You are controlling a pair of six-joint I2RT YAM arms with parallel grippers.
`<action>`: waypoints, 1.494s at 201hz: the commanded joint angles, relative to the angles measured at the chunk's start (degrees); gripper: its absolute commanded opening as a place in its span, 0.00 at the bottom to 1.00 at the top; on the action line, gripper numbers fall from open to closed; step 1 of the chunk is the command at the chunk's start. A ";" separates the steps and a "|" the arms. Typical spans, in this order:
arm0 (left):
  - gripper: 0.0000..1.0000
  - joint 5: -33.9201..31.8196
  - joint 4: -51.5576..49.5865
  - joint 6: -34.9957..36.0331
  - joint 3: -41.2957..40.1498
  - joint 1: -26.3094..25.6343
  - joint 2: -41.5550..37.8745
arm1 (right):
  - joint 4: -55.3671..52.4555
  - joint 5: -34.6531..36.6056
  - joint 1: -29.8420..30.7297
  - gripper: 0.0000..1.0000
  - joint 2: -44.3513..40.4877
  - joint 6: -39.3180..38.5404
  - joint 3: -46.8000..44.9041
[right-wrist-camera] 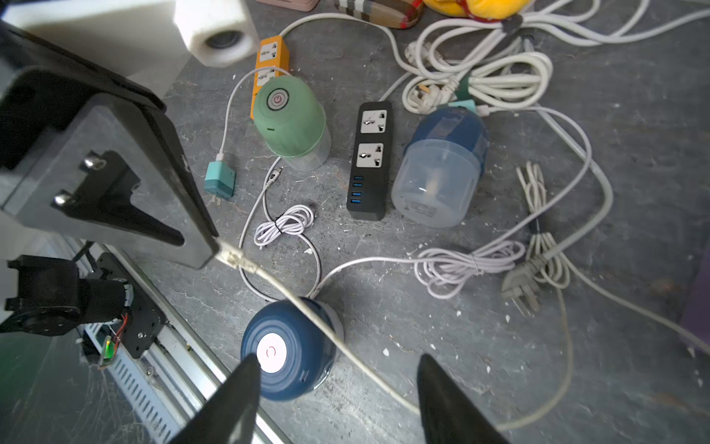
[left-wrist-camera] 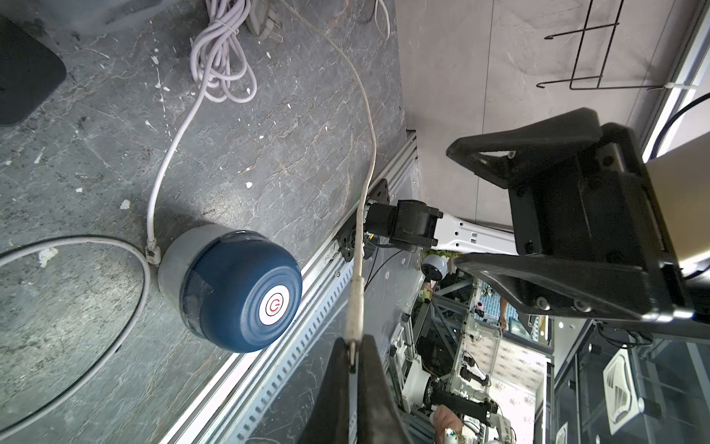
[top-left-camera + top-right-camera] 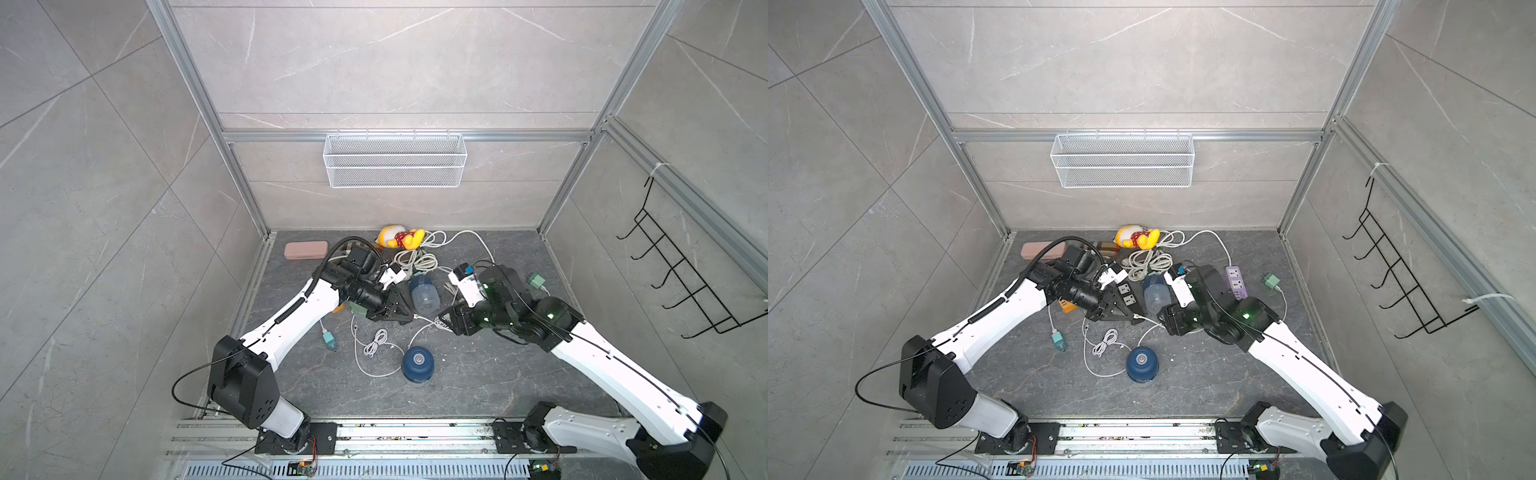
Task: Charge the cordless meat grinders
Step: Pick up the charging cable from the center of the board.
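Observation:
One dark blue cordless meat grinder (image 3: 417,363) (image 3: 1142,363) (image 2: 238,288) (image 1: 288,346) stands upright near the front, with a white cable plugged into its clear base. The other blue one (image 3: 424,293) (image 1: 442,161) lies on its side by the black power strip (image 1: 370,161). The mint green one (image 1: 290,119) stands upright, mostly hidden under the left arm in both top views. My left gripper (image 2: 353,346) (image 3: 409,318) is shut on the plug end of a white cable (image 1: 326,326). This cable runs between the fingers of my open right gripper (image 1: 338,384) (image 3: 444,320), which do not touch it.
Orange power strip (image 1: 271,57) behind the green grinder, purple strip (image 3: 1236,282) at the right. Teal adapters (image 1: 219,180) (image 3: 536,281), coiled white cords (image 1: 480,77), a yellow toy (image 3: 399,237) and a pink case (image 3: 300,250) clutter the back. A wire basket (image 3: 395,160) hangs on the back wall.

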 commanded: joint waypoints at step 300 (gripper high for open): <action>0.00 9.67 -5.77 9.49 -1.97 0.04 -5.42 | -7.32 3.98 14.25 0.25 13.74 -17.07 12.54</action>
